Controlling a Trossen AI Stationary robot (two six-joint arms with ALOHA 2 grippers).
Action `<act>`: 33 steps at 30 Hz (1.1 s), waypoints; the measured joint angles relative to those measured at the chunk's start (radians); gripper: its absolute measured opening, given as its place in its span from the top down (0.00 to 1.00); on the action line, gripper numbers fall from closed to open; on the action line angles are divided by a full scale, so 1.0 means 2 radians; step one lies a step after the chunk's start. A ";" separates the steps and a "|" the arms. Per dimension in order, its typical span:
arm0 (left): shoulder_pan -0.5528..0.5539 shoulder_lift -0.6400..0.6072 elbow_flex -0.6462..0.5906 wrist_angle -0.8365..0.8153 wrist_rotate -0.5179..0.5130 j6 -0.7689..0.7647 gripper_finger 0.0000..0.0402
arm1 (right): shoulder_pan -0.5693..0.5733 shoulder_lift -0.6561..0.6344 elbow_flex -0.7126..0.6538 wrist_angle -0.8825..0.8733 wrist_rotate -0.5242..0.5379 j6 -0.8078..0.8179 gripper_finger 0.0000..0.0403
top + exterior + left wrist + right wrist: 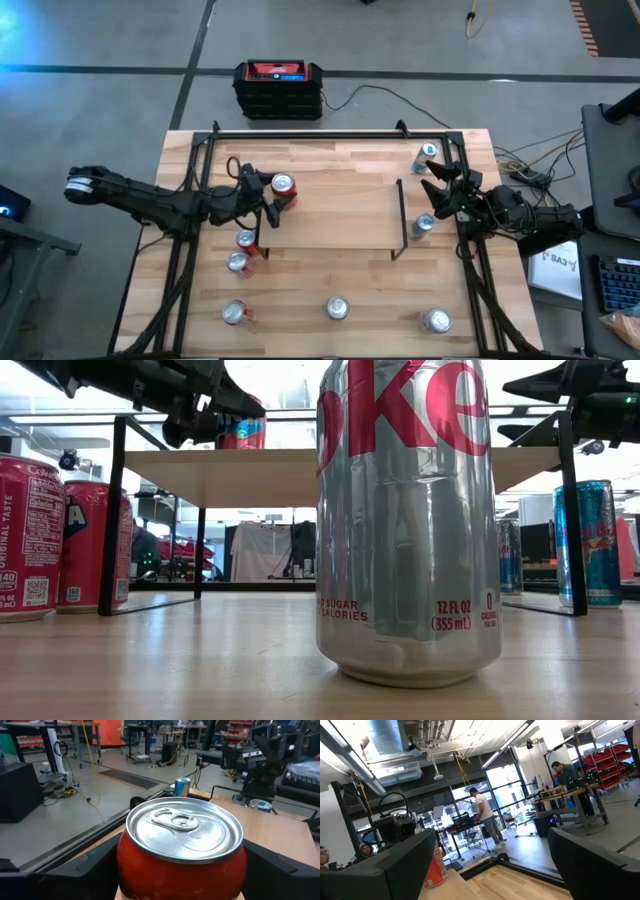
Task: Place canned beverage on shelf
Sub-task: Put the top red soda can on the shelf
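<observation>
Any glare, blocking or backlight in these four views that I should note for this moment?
Low view: a silver can close to the lens blocks the middle, and bright ceiling lights leave the arms as silhouettes. Left wrist view: the red can in the left tool fills the foreground. Right wrist view: tilted, bright windows behind. High view: evenly lit, with a blue glow at the left edge.

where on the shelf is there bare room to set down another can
Nearly all of the shelf is bare: from the red can in the left gripper at its left end across to the right legs. Crowded spots: the red cans below the left end, and the blue can by the right gripper.
</observation>
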 joint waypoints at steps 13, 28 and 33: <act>0.000 -0.007 -0.009 0.011 -0.002 0.012 0.25 | 0.000 0.000 0.000 0.000 0.000 0.000 0.08; -0.012 -0.034 -0.011 -0.007 -0.001 0.011 0.06 | 0.000 0.000 0.000 0.000 0.000 0.000 0.08; -0.032 -0.052 -0.011 -0.015 -0.011 0.011 0.01 | 0.000 0.000 0.000 0.000 0.000 0.000 0.08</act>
